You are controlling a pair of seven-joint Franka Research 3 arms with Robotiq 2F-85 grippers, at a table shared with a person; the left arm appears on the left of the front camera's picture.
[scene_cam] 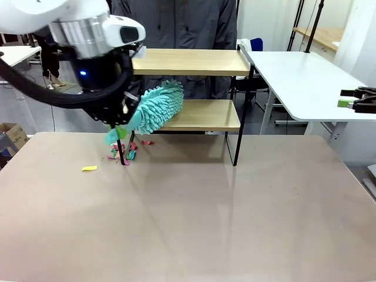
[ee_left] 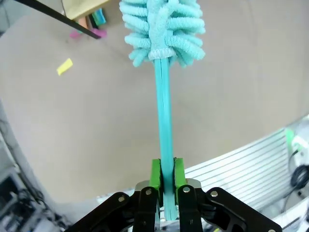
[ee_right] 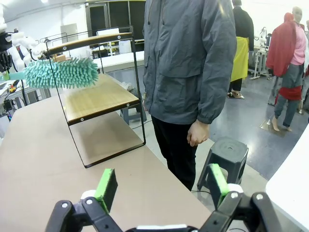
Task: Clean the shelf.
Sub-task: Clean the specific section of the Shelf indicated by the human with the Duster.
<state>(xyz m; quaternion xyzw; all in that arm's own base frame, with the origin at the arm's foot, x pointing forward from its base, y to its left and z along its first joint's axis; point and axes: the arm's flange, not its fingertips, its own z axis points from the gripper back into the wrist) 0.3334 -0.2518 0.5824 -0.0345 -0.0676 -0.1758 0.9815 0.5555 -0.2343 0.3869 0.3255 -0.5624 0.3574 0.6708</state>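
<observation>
Left end effector, clamped on a teal duster, hangs just left of the shelf.

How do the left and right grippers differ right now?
The left gripper is shut on the handle of the teal duster; the right gripper is open and empty. The left gripper is at the shelf, duster head above its lower board; the right gripper is farther off, at its end. Both have green-padded fingers.
</observation>
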